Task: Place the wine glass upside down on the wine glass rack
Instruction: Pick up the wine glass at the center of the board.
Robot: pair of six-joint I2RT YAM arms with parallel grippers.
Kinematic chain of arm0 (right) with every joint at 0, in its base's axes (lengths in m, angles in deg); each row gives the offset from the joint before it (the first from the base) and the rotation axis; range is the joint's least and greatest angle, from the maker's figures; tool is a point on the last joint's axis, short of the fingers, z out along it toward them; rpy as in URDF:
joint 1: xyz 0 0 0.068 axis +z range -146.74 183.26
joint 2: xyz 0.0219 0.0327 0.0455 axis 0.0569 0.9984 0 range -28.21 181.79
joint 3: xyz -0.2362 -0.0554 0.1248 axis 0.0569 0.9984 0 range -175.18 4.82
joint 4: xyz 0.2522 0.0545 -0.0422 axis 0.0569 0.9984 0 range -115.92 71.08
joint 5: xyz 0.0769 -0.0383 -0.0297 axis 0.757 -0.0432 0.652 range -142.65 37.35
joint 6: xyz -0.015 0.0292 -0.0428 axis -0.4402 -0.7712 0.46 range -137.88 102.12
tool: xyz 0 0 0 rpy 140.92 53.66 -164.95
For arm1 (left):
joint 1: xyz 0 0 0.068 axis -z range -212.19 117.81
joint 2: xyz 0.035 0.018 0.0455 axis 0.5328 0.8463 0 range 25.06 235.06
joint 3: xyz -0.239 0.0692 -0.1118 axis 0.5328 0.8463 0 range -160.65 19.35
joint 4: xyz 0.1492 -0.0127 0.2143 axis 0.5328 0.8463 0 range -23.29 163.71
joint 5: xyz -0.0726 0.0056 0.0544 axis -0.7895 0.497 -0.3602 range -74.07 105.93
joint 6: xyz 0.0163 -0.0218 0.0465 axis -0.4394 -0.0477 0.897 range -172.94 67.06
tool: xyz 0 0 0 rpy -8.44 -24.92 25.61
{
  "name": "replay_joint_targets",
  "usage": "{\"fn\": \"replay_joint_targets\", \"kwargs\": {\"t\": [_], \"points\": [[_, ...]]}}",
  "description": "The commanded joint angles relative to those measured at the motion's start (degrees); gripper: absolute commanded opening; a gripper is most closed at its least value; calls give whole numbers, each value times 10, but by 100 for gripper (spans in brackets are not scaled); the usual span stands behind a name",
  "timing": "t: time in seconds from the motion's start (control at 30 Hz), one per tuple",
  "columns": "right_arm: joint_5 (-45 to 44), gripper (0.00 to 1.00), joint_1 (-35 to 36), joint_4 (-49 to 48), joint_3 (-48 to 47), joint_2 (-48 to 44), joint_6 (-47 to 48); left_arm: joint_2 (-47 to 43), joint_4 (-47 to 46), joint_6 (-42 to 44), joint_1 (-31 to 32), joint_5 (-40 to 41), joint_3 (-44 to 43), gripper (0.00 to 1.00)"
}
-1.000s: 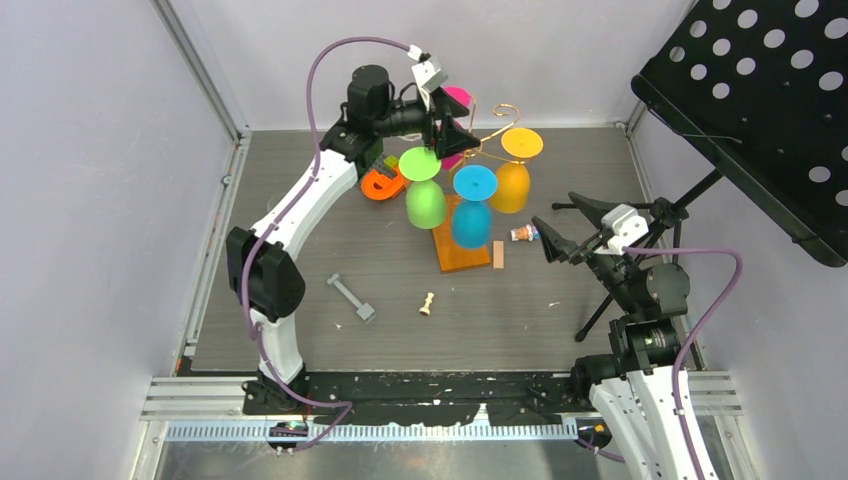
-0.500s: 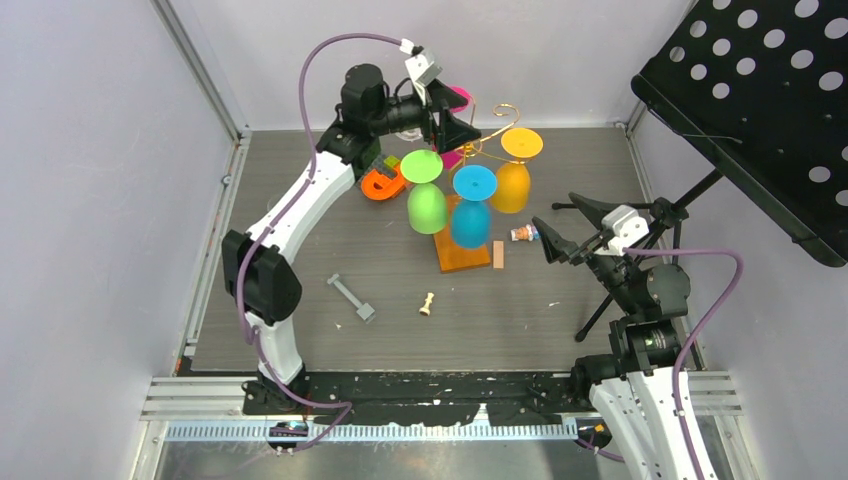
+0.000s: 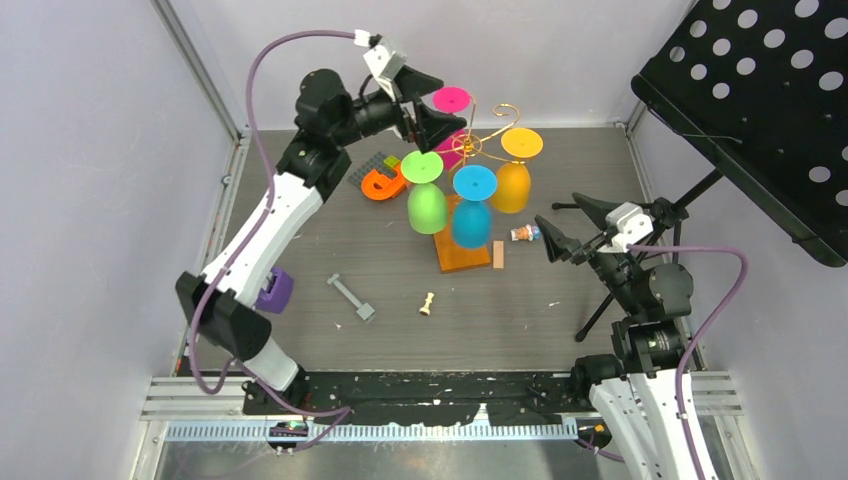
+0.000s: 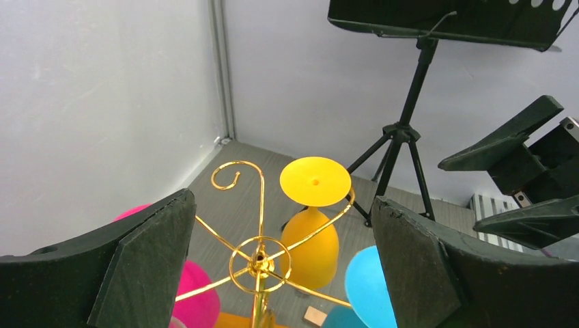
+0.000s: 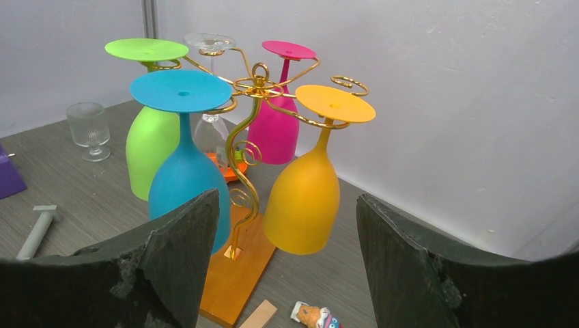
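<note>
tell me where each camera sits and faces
top external: above and behind the bases, looking down on the table; both arms show
left wrist: high by the wine glass rack, looking down over its hub; open left gripper frames it
right wrist: low, facing the rack side-on; open right gripper at the bottom
shared: all see the rack and orange glass

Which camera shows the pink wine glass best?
The right wrist view: the pink wine glass hangs upside down on the wine glass rack, nearly whole. Top external shows mainly its foot; left wrist only part of its bowl.
</note>
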Motion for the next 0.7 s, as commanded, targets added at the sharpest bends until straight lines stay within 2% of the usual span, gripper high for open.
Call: {"fn": "replay_joint_targets", "kwargs": {"t": [0.0, 0.2, 0.33, 0.53, 0.67], "points": [[-38, 79, 2, 29, -58, 10, -23, -83, 6, -18, 1, 87, 49, 100], [-69, 80, 3, 84, -101, 21, -59, -211, 30, -70, 1, 221, 184, 98], [-89, 80, 2, 85, -93, 2, -99, -292, 58, -99, 1, 272, 280, 99], [-141, 80, 2, 141, -102, -11, -144, -406, 79, -129, 0, 362, 432, 99], [-175, 79, 2, 188, -109, -14, -172, -471, 121, -137, -1, 428, 486, 99]]}}
